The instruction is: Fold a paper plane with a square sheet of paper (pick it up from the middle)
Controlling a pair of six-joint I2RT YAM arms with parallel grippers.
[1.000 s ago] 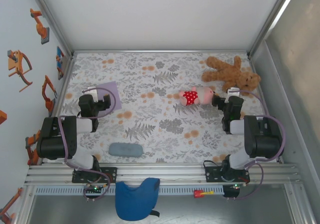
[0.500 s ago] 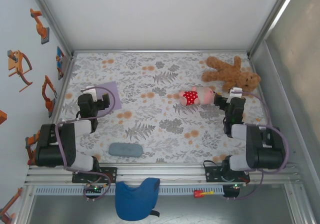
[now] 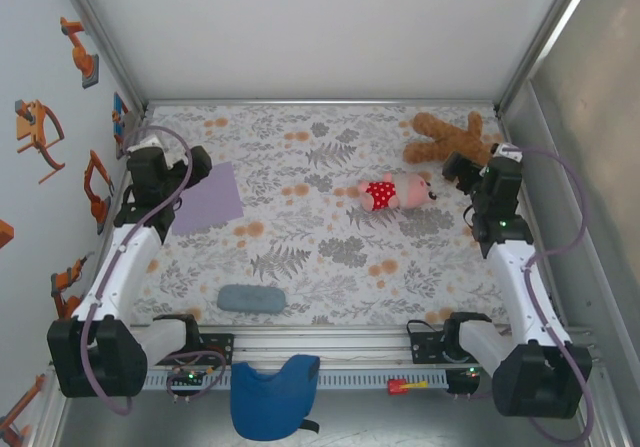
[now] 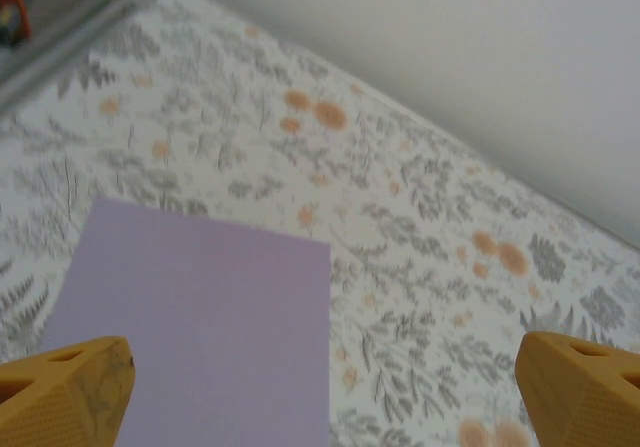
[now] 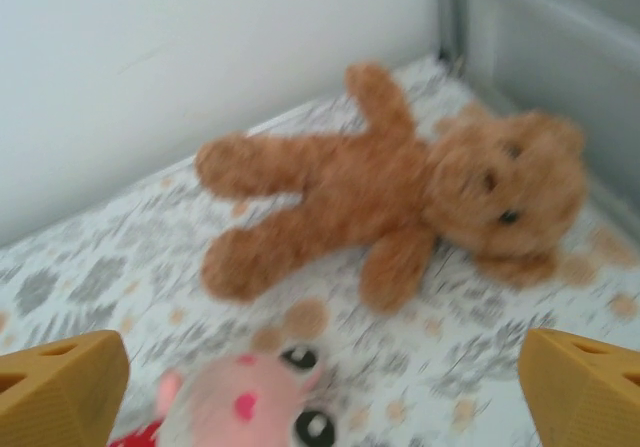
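1. While both arms stretch out over the floral table (image 3: 320, 257), both grippers are empty.
2. Left gripper (image 4: 322, 392): jaws spread wide. Its yellow fingertips (image 4: 65, 392) sit at the bottom corners of the left wrist view, with just paper and tablecloth between them.
3. Square sheet of paper (image 3: 207, 198): pale lavender, lying flat on the left side of the table near the left wall, no crease visible.
4. From the top camera, the left gripper sits at the sheet's far-left corner. It does not touch the paper.
5. In the left wrist view, the sheet lies mostly on the left finger's side, and its right edge runs roughly midway between the fingers.
6. Right gripper (image 5: 320, 392): jaws wide apart, on the far right side of the table.
7. Teddy bear (image 5: 400, 207): brown, lying flat in the far right corner with its head toward the right wall, ahead of the right gripper.
8. Pink toy (image 3: 390, 192): red spotted outfit, lying right of centre. Its head shows low between the right fingers in the right wrist view, which is blurred.
9. Grey-blue pad (image 3: 250, 298): near the front edge, left of centre, well apart from the sheet.
10. Blue cloth (image 3: 272, 395): on the rail between the arm bases, off the tablecloth.
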